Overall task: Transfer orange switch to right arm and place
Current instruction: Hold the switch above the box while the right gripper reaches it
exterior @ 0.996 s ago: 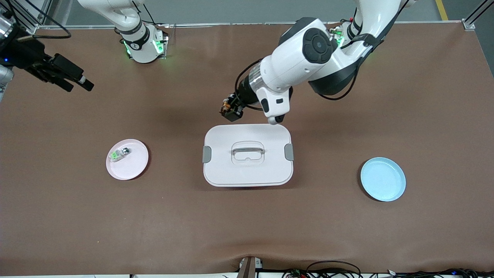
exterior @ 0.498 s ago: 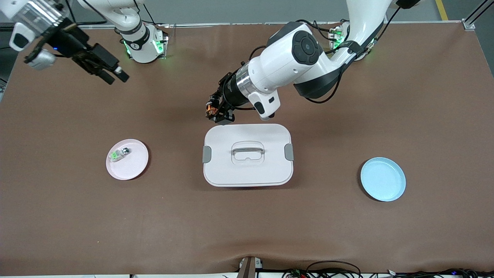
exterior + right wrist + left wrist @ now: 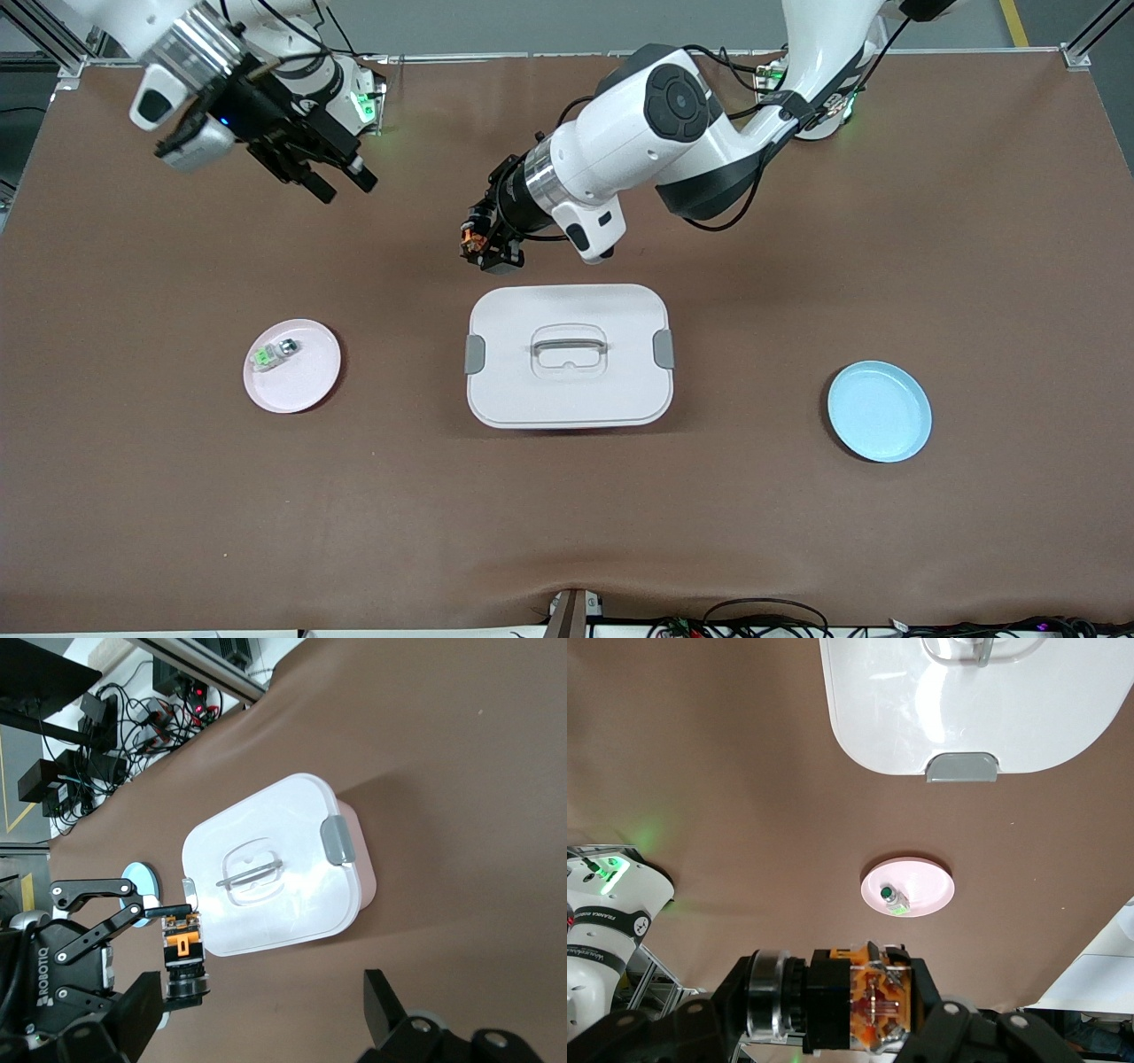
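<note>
Handover is the risky part. My left hand (image 3: 485,249) is clamped on the orange switch (image 3: 180,945), up over the counter (image 3: 797,549) toward its robot-side edge, above the white lidded box (image 3: 568,354). My right hand (image 3: 341,182), fingers (image 3: 387,1008) spread wide, hovers near the robot-side corner at its own end. With so tiny a part, a misaligned pinch or early release could drop it.

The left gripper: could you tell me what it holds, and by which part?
The left gripper holds the orange switch by its black sides; the right gripper holds nothing.
</note>
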`<state>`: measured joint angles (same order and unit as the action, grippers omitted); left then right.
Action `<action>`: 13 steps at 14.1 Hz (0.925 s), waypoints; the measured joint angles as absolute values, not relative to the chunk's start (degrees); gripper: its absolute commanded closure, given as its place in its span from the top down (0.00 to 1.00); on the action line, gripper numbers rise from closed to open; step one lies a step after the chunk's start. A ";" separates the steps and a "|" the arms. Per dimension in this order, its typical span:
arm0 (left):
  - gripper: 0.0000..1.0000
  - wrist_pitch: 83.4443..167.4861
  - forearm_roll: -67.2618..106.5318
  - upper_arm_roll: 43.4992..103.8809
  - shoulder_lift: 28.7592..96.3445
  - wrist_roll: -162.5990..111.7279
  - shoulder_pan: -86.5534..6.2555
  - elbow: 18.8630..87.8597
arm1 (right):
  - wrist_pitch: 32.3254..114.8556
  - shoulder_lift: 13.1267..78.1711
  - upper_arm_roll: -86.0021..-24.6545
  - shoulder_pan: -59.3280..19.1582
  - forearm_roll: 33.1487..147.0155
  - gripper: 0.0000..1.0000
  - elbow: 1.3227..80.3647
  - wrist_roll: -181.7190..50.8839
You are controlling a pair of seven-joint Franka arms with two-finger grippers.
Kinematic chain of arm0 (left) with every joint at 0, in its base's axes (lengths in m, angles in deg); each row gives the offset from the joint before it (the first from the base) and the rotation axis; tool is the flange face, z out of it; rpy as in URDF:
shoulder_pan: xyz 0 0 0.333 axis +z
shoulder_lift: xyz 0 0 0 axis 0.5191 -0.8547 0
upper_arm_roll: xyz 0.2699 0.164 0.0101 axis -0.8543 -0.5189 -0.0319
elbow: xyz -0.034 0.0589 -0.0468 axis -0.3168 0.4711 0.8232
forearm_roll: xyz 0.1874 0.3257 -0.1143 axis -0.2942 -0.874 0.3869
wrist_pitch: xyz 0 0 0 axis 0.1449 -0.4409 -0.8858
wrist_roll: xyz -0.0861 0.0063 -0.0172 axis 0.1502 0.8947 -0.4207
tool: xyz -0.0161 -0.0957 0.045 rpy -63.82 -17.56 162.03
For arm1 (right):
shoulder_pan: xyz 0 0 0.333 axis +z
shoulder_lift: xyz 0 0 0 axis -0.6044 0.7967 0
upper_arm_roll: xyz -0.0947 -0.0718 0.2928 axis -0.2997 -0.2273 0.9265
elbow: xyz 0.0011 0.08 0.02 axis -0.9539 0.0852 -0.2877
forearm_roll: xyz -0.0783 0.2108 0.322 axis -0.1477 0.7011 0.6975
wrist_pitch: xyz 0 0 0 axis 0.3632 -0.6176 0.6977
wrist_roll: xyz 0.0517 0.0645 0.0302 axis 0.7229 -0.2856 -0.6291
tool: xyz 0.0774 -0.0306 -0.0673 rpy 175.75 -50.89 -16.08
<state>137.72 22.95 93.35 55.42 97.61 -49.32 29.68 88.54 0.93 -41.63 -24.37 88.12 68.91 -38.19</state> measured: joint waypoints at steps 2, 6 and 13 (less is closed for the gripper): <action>0.00 137.72 22.95 93.28 55.42 97.65 -49.28 29.68 | 89.33 5.04 -41.62 -23.04 90.87 1.00 67.05 -38.20; 0.00 137.72 22.95 93.03 55.42 97.69 -49.25 29.67 | 89.34 12.53 -41.60 -20.27 92.48 1.00 61.44 -37.33; 0.00 137.72 22.95 91.98 55.41 97.69 -49.21 29.66 | 89.46 21.58 -41.60 -15.70 92.46 1.00 54.60 -36.07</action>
<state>137.72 22.95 91.98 55.41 97.69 -49.21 29.66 89.46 21.58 -41.60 -15.70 92.46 54.60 -36.07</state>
